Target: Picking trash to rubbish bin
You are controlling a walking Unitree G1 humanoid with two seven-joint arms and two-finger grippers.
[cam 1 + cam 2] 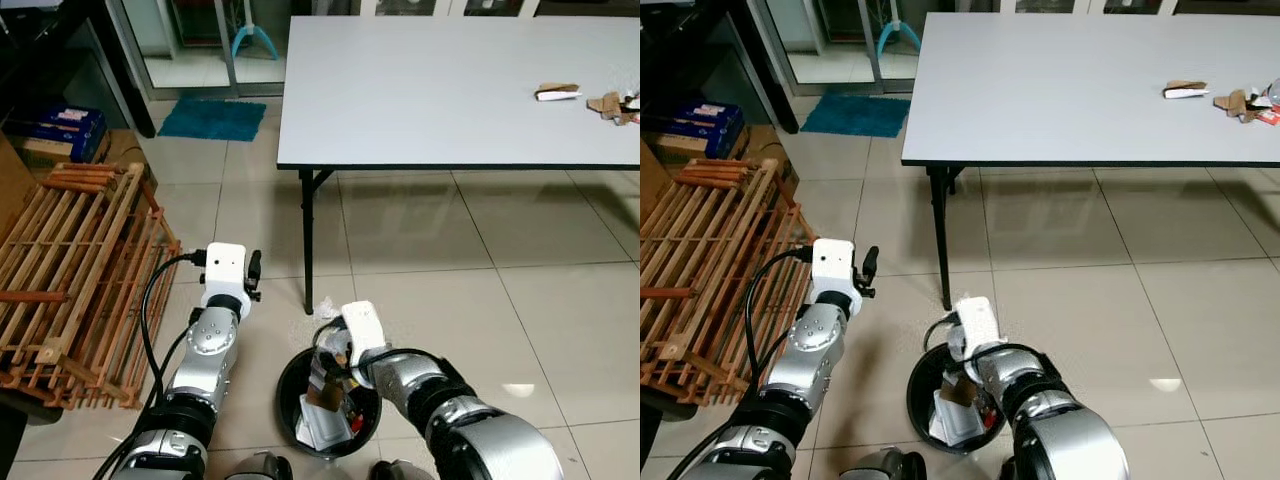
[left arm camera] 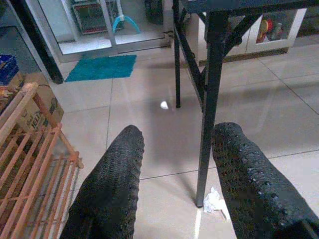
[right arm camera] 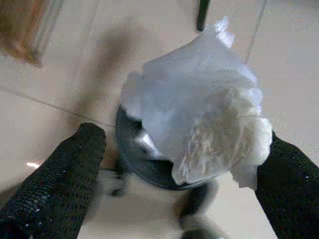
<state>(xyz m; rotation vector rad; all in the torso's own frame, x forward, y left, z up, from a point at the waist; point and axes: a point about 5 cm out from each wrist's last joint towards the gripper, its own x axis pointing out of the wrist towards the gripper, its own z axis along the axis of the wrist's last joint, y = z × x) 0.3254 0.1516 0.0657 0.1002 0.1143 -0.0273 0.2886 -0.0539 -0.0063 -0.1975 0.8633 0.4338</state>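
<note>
Trash (image 3: 199, 124), a crumpled white wad, is hanging between the right gripper (image 3: 164, 174)'s spread fingers over the rubbish bin (image 1: 290, 395); dropping is underway. Left gripper (image 2: 174, 174) is idling, fingers parted. Next, probably fetching table (image 1: 420, 90) scraps (image 1: 557, 92).

Silver arms (image 1: 205, 350), white wrist cameras (image 1: 224, 268) (black cables), textured black fingers (image 2: 107, 186)

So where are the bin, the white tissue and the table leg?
bin (image 1: 290, 405): left eye view, left rim.
tissue (image 3: 199, 114): right wrist view, its middle.
table leg (image 1: 309, 240): left eye view, mid-length.
</note>
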